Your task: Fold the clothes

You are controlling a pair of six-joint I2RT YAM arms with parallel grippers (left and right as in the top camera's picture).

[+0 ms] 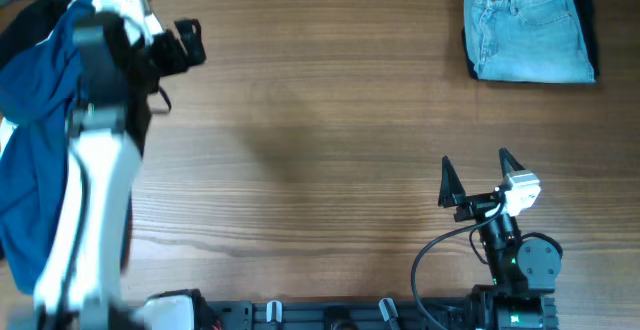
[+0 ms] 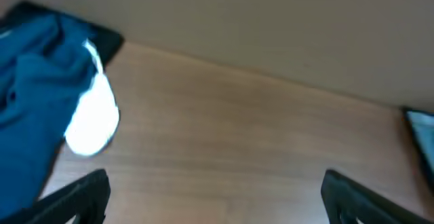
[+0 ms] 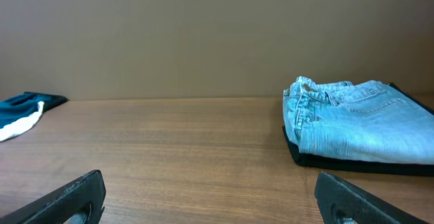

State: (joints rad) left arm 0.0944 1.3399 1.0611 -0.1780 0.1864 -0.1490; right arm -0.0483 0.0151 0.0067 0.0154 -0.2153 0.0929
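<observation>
The pale light-blue denim shorts (image 1: 530, 25) lie folded at the table's far right corner, on top of a dark folded garment (image 1: 590, 10). They also show in the right wrist view (image 3: 352, 119), ahead and to the right of my right gripper. My right gripper (image 1: 478, 175) is open and empty well above the table near the front right; its jaws (image 3: 210, 197) are wide apart. My left gripper (image 1: 190, 45) is at the far left, next to a deep-blue garment (image 1: 30, 120). Its jaws (image 2: 215, 197) are open and empty above bare wood.
The deep-blue garment, with a white patch (image 2: 91, 119), lies bunched along the table's left side and under my left arm. It shows far left in the right wrist view (image 3: 24, 108). The wooden table (image 1: 320, 150) spans the middle. A plain wall stands behind the far edge.
</observation>
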